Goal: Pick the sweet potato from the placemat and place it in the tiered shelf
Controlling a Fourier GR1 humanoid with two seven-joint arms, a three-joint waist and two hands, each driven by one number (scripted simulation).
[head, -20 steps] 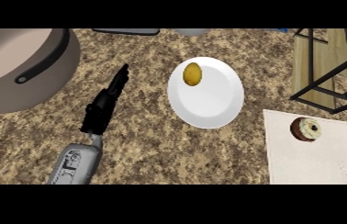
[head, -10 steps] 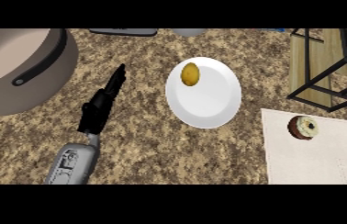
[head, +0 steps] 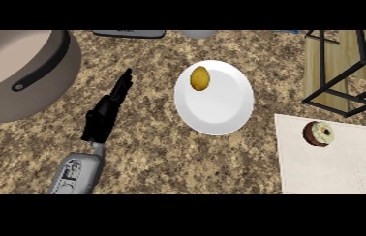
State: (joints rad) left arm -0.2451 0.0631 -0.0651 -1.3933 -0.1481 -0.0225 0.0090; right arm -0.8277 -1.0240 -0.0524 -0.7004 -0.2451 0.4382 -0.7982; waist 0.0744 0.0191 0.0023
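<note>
A round brown thing with a cream middle (head: 319, 133) lies on the pale placemat (head: 322, 167) at the lower right. A yellow-brown potato-like thing (head: 200, 78) rests on the upper part of a white plate (head: 218, 109) in the middle. The tiered shelf (head: 330, 70), wooden boards in a black frame, stands at the upper right. My left hand (head: 100, 120) lies at the left of the plate, open, fingers straight and pointing up toward the far side, holding nothing. My right hand does not show.
A large grey-brown pot with a dark handle (head: 28, 70) fills the upper left corner. A dark flat object (head: 129, 34) and a pale round one (head: 198, 34) sit at the far edge. Speckled counter lies between plate and placemat.
The view has slid very slightly. The left hand keeps its pose and nothing on the counter has moved.
</note>
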